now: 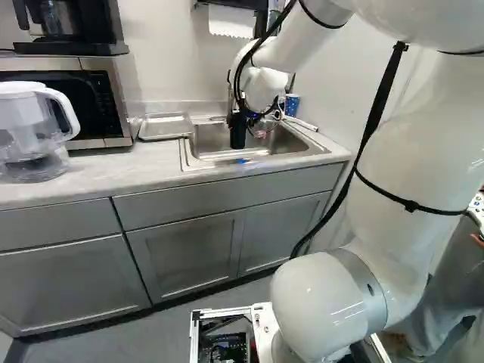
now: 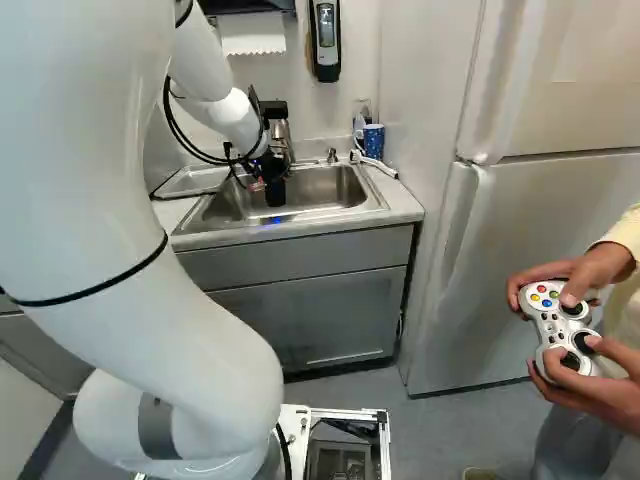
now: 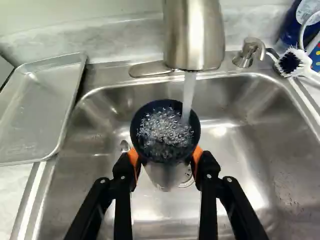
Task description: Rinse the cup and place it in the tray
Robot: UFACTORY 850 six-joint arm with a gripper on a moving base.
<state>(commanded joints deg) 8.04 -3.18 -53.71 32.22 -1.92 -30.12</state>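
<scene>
Water from a faucet fills a dark-rimmed cup gripped between the jaws over a sink, apparently the rinsing step. The next move likely calls for tipping out the water, then carrying the cup to the tray beside the jaws, past the basin's edge.

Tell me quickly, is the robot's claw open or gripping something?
Gripper: closed on the cup, a finger on each side, under running water.

Dark-blue cup, silver-grey tray.
</scene>
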